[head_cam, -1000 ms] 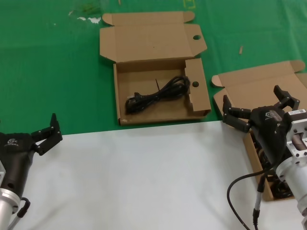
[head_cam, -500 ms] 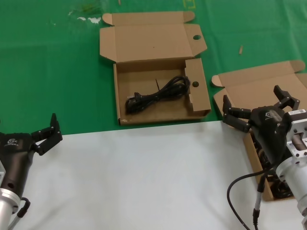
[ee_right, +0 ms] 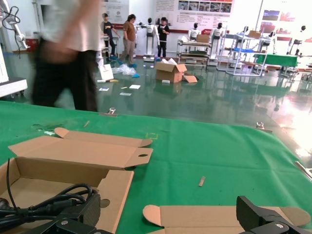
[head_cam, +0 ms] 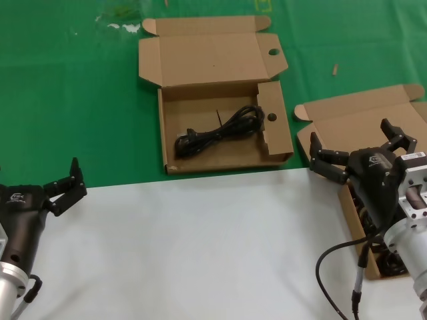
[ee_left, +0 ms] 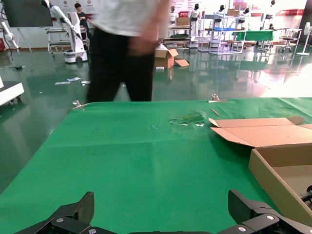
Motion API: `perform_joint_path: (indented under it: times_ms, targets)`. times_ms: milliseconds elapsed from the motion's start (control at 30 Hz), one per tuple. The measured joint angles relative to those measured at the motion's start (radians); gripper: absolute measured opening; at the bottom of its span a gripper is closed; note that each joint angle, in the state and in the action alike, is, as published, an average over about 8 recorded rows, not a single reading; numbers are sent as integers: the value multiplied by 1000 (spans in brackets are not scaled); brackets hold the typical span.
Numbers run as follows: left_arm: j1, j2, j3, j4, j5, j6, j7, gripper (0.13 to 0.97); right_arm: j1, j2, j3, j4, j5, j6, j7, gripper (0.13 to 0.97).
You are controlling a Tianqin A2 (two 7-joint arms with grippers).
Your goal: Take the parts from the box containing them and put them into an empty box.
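One coiled black cord (head_cam: 218, 133) lies in the holed box (head_cam: 220, 107) at the table's (head_cam: 73, 100) middle. The right end effector (head_cam: 357, 152) hovers with fingers spread wide and empty over the plain box (head_cam: 347, 127), where more cords (head_cam: 390, 263) show beneath its arm. The left end effector (head_cam: 65, 185) waits open and empty at the near left edge.

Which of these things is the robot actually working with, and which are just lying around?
Working with:
box with holes
black cord lying in it
plain box
right gripper, open over the plain box
left gripper, open, idle

Lying around:
green mat
cardboard scrap
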Motion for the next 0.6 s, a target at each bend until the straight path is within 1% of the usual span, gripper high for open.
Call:
perform_joint_path:
  times_ms: [600]
  targets:
    - [0,0,0,0,0,0,0,966,0,0,0,0,0,0,0,966]
